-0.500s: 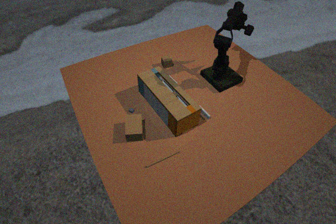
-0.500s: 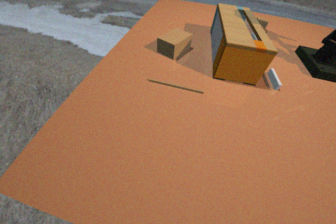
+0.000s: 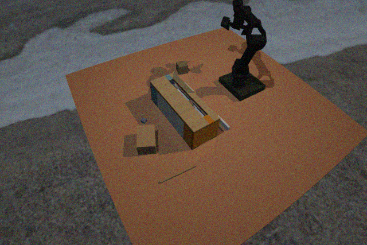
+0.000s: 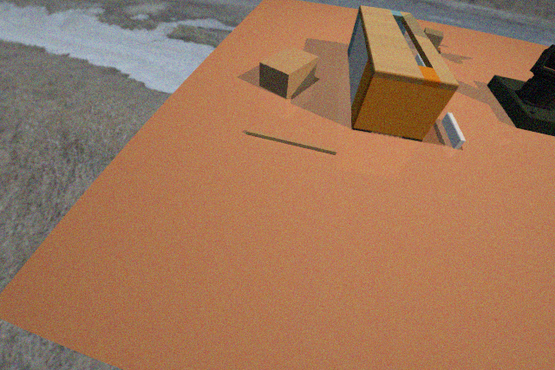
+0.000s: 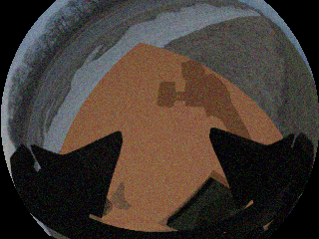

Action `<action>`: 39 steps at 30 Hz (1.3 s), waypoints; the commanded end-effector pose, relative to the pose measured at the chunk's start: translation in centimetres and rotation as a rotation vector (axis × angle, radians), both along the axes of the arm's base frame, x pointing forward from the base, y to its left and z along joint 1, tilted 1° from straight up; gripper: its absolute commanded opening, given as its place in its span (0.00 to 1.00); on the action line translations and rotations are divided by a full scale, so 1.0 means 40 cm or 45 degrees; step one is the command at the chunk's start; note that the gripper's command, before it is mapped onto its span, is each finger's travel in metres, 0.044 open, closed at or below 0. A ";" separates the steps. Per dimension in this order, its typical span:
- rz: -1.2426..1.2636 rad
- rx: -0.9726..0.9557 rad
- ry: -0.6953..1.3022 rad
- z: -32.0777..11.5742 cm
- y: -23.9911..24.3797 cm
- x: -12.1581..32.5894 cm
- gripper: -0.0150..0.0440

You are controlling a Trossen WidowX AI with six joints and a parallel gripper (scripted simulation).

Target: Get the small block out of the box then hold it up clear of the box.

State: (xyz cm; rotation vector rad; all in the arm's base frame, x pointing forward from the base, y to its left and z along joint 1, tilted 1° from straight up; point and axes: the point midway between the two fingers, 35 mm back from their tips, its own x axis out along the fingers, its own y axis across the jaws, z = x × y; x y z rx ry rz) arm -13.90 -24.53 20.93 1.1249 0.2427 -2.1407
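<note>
The wooden box (image 3: 179, 102) (image 4: 403, 106) stands upright on the table, with a long slot in its top, a blue patch at the far end and an orange one at the near end. Its clear front is dark, and I cannot make out a block on the shelf. A tiny blue-grey piece (image 3: 143, 120) lies on the table in front of the box, beside the larger wooden block; whether it is the task's block I cannot tell. My gripper (image 5: 166, 134) is open and empty, high above the table on the base side, well away from the box.
A larger wooden block (image 3: 145, 135) (image 4: 286, 70) lies before the clear front. A thin stick (image 3: 178, 174) (image 4: 290, 142) lies nearer the cameras. A small wooden block (image 3: 182, 67) (image 4: 434, 36) stands beyond the box. A white strip (image 3: 223, 123) (image 4: 453, 130) is by its orange end. My dark base (image 5: 199, 204) is nearby.
</note>
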 end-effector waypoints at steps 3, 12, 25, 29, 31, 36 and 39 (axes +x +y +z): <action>0.306 0.071 -0.181 -0.028 -0.088 0.216 0.93; 0.675 0.299 -0.427 -0.059 -0.080 0.574 0.93; 1.028 0.790 -0.546 -0.102 0.207 0.964 0.93; 1.100 0.978 -0.506 -0.108 0.346 1.048 0.93; 1.129 1.070 -0.470 -0.111 0.423 1.079 0.93; 1.176 1.256 -0.353 -0.118 0.599 1.117 0.93; 1.177 1.262 -0.348 -0.118 0.606 1.118 0.93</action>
